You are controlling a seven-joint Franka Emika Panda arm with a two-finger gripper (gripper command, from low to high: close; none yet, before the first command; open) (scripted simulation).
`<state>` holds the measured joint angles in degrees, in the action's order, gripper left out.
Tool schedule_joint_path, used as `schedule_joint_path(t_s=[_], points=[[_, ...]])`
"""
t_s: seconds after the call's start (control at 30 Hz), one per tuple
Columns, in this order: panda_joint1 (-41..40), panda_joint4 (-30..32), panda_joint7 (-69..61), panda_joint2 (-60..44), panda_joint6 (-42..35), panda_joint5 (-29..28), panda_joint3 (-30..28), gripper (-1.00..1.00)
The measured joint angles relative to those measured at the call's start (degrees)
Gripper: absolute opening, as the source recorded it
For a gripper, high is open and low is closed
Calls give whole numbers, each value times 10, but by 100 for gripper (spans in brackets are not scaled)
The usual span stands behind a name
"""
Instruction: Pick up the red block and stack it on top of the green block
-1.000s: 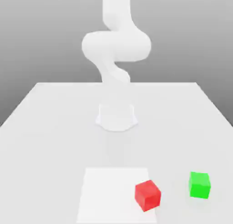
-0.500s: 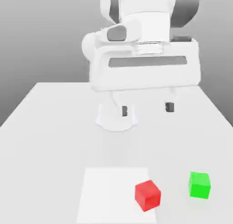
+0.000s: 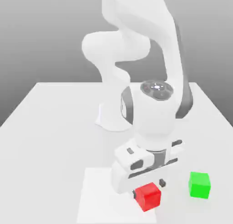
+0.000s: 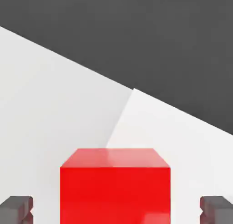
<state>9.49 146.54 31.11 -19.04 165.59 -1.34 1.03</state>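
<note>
The red block (image 3: pixel 149 197) lies on the table near the front, on the corner of a paler square patch. My gripper (image 3: pixel 149 188) has come down over it, with one dark fingertip (image 3: pixel 134 192) on each side. In the hand view the red block (image 4: pixel 115 184) sits between the two fingertips (image 4: pixel 16 209), and a strip of table shows on each side, so the jaws stand open around it without touching. The green block (image 3: pixel 200 185) rests on the table to the exterior view's right of the red one, about a block's width away.
The arm's white base (image 3: pixel 110 121) stands at the middle of the white table (image 3: pixel 45 136). A paler square patch (image 3: pixel 98 196) marks the table's front. The hand and wrist hang low just behind the red block.
The hand has dropped from well above the table down to the red block, and its fingers now straddle it. The jaws stand as wide open as before. Neither block has moved.
</note>
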Motion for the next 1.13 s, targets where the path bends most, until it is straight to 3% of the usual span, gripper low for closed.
schedule_joint_path(t_s=[0.2,0.4,0.83,1.0,1.03,1.13], points=[[-1,0,1,2,-2,-1,1,-100],[-2,15,-14,105,-91,6,10,-100],[89,0,-273,153,-155,-3,116,-100],[101,-6,-268,77,-87,-44,104,-100],[106,-7,-262,59,-71,-54,98,100],[106,-7,-262,59,-71,-54,98,100]])
